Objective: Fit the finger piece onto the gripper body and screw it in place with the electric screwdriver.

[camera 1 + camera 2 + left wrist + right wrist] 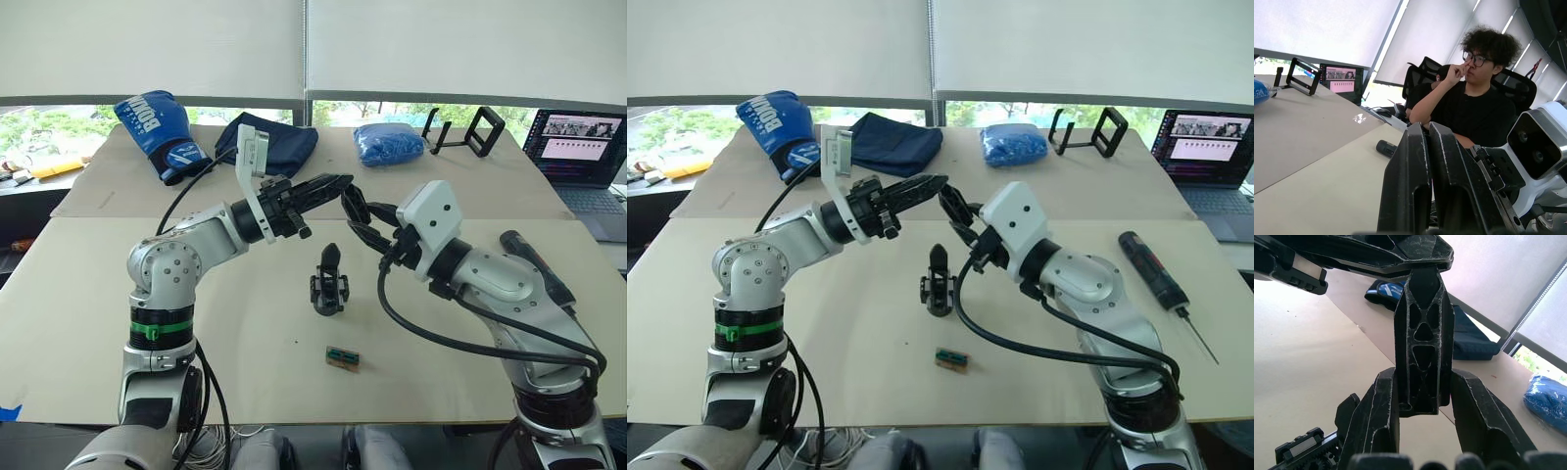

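**Q:** What does the right gripper [1422,382] hold?

**A:** The finger piece [1423,333], a black wedge with a ribbed lattice face. The gripper's two fingers are clamped on its wide lower end, one on each side. The piece is raised above the table [245,382], with its narrow end pointing away from the wrist.

**Q:** And the left gripper [338,184]?

**A:** It is also raised, and it reaches across toward the right gripper. Its fingers [1410,161] lie pressed together with only a thin seam between them. The narrow end of the finger piece meets the underside of these fingers. Whether they pinch it cannot be told.

**Q:** Where are the other parts?

**A:** The gripper body [329,282] stands upright on the table, below and between the two raised grippers. Its single pointed finger points upward, and nothing touches it. The electric screwdriver [1153,269] lies flat on the table to the robot's right, beyond the right arm, with its thin bit toward the near edge. A small green-and-tan block [343,357] lies nearer the robot than the gripper body, well apart from it.

**Q:** What is at the far side?

**A:** A blue boxing glove [157,132], a folded navy cloth [279,142], a crumpled blue bundle [389,144], a black stand [468,130] and an open laptop [578,147]. A person [1474,105] sits beyond the table.
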### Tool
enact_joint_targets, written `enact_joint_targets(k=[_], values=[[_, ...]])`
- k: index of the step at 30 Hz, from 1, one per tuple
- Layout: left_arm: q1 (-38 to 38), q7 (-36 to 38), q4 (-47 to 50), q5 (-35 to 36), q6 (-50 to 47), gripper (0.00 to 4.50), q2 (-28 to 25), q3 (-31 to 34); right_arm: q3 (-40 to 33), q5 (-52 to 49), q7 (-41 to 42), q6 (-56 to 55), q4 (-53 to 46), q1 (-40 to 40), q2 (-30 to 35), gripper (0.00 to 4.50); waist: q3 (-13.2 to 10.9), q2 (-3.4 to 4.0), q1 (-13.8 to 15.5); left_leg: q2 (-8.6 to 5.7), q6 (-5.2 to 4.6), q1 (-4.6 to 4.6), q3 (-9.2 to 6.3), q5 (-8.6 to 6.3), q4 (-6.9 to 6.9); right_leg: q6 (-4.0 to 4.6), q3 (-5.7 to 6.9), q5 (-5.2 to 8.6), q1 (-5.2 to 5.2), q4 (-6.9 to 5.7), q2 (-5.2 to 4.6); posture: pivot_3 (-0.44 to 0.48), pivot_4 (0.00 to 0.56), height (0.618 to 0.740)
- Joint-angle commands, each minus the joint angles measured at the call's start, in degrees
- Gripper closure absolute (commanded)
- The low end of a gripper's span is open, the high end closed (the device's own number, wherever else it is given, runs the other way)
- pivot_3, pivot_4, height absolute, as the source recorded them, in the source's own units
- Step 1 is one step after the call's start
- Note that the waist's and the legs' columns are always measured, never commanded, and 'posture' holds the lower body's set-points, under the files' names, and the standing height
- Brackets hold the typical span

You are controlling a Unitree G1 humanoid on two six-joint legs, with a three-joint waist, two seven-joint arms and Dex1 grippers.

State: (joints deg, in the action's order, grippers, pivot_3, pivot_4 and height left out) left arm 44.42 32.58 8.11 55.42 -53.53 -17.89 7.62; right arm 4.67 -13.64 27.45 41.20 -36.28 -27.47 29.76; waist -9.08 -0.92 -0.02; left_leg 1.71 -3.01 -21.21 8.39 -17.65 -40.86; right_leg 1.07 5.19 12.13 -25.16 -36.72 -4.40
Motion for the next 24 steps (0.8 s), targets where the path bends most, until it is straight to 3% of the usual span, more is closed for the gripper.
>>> enact_joint_targets(k=[1,3,5,8,24], values=[[0.9,2.7,0.7,1.3,-0.7,4.15,-0.1,-1.1,-2.3,0.7,-1.4,-2.4,-1.2,-1.1,-0.3,3.40,0.0,0.00,0.0,0.00,0.00,0.00,0.00,0.00,0.00,0.00,0.00,0.00,0.00,0.00,0.00,0.000,0.150,0.740],[1.2,3.3,0.7,0.6,0.0,3.49,-0.1,-1.5,-2.3,0.7,-1.2,-2.5,-1.3,-1.1,-0.2,3.40,0.0,0.00,0.0,0.00,0.00,0.00,0.00,0.00,0.00,0.00,0.00,0.00,0.00,0.00,0.00,0.000,0.150,0.740],[1.5,2.7,0.6,-0.8,0.4,3.42,-0.1,-2.0,-2.4,0.6,-1.2,-2.5,-1.6,-1.0,-0.1,3.40,0.0,0.00,0.0,0.00,0.00,0.00,0.00,0.00,0.00,0.00,0.01,0.00,0.00,0.01,0.00,0.000,0.150,0.740],[1.5,2.2,0.1,-1.2,0.1,2.58,0.2,-2.1,-2.5,0.5,-1.4,-2.2,-1.8,-0.7,-0.3,3.40,0.0,0.00,0.0,0.00,0.00,0.00,0.00,0.00,0.01,0.00,0.00,0.00,0.00,0.01,0.00,0.000,0.150,0.740],[3.6,-0.7,-1.7,0.3,1.3,2.56,3.8,0.8,-1.7,-0.9,-1.7,-0.4,-2.9,-1.3,-0.9,3.40,0.0,0.00,0.0,0.01,0.00,-0.01,-0.01,0.00,0.01,0.00,0.00,0.00,0.00,0.02,0.00,0.000,0.150,0.740]])
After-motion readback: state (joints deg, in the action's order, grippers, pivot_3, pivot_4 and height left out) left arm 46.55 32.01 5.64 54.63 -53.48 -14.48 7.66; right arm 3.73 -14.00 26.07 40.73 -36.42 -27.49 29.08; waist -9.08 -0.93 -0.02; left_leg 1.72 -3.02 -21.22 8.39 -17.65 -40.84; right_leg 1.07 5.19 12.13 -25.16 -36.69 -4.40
